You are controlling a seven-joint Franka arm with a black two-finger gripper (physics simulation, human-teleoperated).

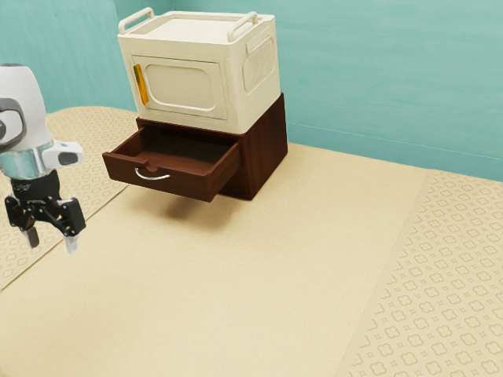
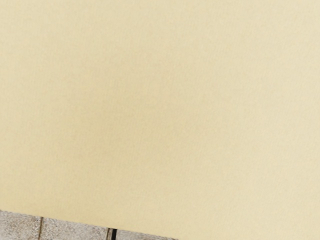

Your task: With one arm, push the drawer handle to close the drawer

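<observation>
My white arm (image 1: 22,106) hangs at the exterior view's left edge, its wrist (image 1: 30,161) above my black gripper (image 1: 53,242), which points downward. My two fingers (image 1: 71,245) stand apart, open, one dark and the other pale in the light, their tips held level or nearly so.

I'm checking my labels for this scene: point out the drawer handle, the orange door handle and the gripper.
Drawer handle (image 1: 152,178), exterior view: middle of its curved silver bar.
Orange door handle (image 1: 141,84), exterior view: middle of its upright length.
Gripper (image 1: 53,242), exterior view: midway between its parted fingertips.
</observation>
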